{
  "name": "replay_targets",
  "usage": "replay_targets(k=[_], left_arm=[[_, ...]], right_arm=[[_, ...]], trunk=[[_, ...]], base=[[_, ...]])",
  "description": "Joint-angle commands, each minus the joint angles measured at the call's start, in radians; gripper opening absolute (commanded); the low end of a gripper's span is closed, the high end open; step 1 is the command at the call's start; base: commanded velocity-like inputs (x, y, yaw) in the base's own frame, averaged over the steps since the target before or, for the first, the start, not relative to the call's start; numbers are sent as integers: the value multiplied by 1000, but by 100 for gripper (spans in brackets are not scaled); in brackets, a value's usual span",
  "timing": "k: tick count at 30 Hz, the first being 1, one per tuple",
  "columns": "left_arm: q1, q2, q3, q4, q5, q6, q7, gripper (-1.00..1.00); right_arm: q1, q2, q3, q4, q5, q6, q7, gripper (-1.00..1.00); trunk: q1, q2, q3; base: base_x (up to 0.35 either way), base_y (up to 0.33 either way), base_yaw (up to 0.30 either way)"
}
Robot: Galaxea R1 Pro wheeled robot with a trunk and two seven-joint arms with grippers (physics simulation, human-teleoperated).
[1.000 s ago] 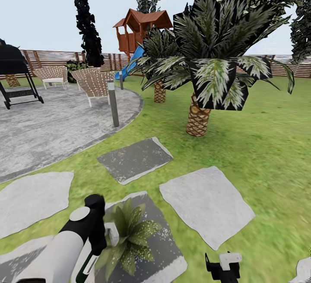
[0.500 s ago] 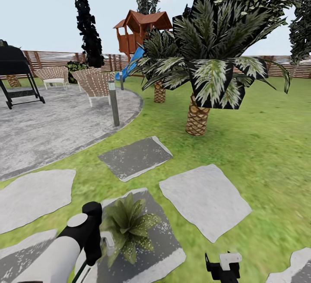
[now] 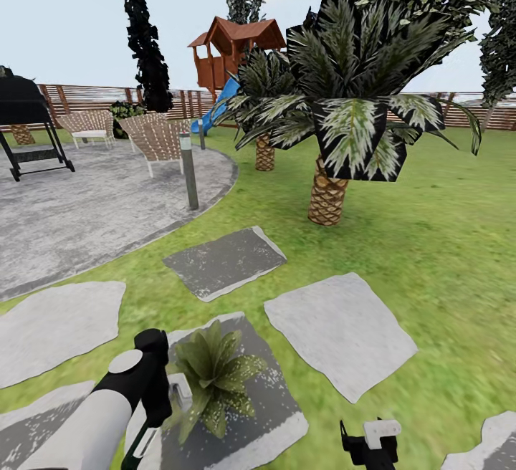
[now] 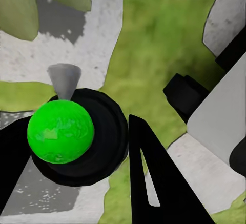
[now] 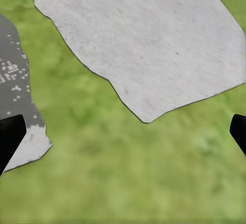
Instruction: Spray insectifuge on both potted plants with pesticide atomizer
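Garden view barely shifted since half a second earlier; left gripper had edged up, pinching the pesticide atomizer, its long axis running along the fingers, grey nozzle aimed at the potted plant on a stepping slab; right gripper stayed spread over lawn.

Left arm low, jaws partly open around the atomizer

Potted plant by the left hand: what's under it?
The potted plant sits on a dark grey stepping slab with pale speckles, lawn around it. Its leaves cover the pot, and the left hand hides the slab's near-left part.
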Motion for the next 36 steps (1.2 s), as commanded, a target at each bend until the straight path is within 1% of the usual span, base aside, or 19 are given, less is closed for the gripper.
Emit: replay_targets(k=[1, 3, 5, 13, 16, 19, 21, 22, 23, 24, 25, 27, 29, 30, 33, 36], left_arm=[[0, -1, 3, -1, -6, 11, -4, -100], [2, 0, 3, 0, -6, 11, 23, -100], [2, -1, 4, 0, -6, 11, 33, -100], [3, -2, 3, 4, -6, 11, 37, -100], [3, -2, 3, 4, -6, 11, 37, -100], [6, 0, 3, 14, -6, 11, 41, -100], [13, -1, 3, 15, -5, 11, 74, -100], [15, -11, 9, 16, 23, 11, 121, -100], [15, -15, 13, 16, 52, 11, 151, -100], [15, -17, 16, 15, 76, 11, 170, -100], [16, -17, 19, 13, 119, 11, 198, -100], [16, -18, 20, 11, 168, 11, 246, -100], [17, -18, 20, 14, 188, 11, 284, -100], [17, -18, 20, 15, 192, 11, 291, -100], [21, -19, 18, 26, 195, 13, 301, -100], [22, -18, 18, 54, 200, 12, 305, -100]], right_arm=[[-1, 0, -4, 1, 11, -3, -6, 100], [-1, 1, -4, 0, 11, -3, -6, 100], [-1, 1, -4, 0, 11, -3, -6, 100], [-1, 1, -4, 1, 11, -3, -6, 100], [-1, 1, -4, 0, 11, -3, -6, 100], [-1, 1, -4, 1, 11, -3, -6, 100], [-1, 1, -4, 1, 11, -3, -6, 100], [-1, 1, -4, 1, 11, -3, -6, 100], [-1, 1, -4, 1, 11, -3, -6, 100], [-1, 2, -4, 1, 11, -3, -5, 100], [-1, 2, -4, 2, 11, -3, -5, 100], [-1, 2, -4, 3, 11, -3, -6, 100], [-1, 2, -4, 3, 11, -3, -6, 100], [-1, 2, -4, 3, 11, -3, -6, 100], [-1, 2, -4, 3, 11, -3, -6, 100], [-1, 1, -4, 3, 11, -3, -6, 100]], trunk=[[0, 0, -1], [0, 0, -1], [0, 0, -1], [0, 0, -1], [0, 0, -1], [0, 0, -1], [0, 0, -1], [0, 0, -1], [0, 0, -1], [0, 0, -1], [0, 0, -1], [0, 0, -1], [0, 0, -1], [0, 0, -1], [0, 0, -1], [0, 0, -1]], base=[[0, 0, 0], [20, 13, 0], [90, 164, -3], [-6, 291, -248], [-100, 252, -96], [-21, 49, -14], [-2, 4, -1], [0, 0, 0], [0, 0, 0], [0, 0, 0], [0, 0, 0], [0, 0, 0], [0, 0, 0], [0, 0, 0], [0, 0, 0], [0, 0, 0]])
